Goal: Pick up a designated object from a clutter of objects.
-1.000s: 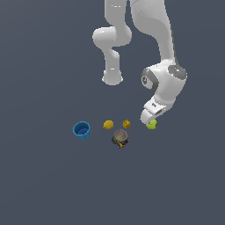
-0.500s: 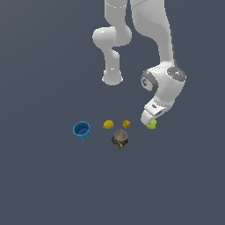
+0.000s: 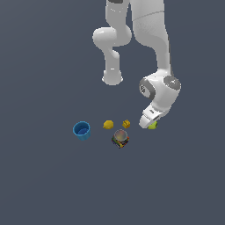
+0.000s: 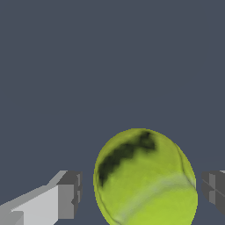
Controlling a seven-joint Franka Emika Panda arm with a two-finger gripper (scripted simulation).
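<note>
Yellow-green, faintly dark-marked round ball [image 4: 145,178] rests on the grey floor apart from the other clutter, sitting squarely between the spread, unclosed fingers [image 4: 68,195] of the white gripper [image 4: 143,193], neither pad visibly touching it.

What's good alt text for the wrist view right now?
A yellow-green ball with a dark smudge and a pale seam fills the lower middle of the frame, sitting between the two fingers of the open end effector. A visible gap separates each finger from the ball. The rest is plain dark grey floor.
</note>
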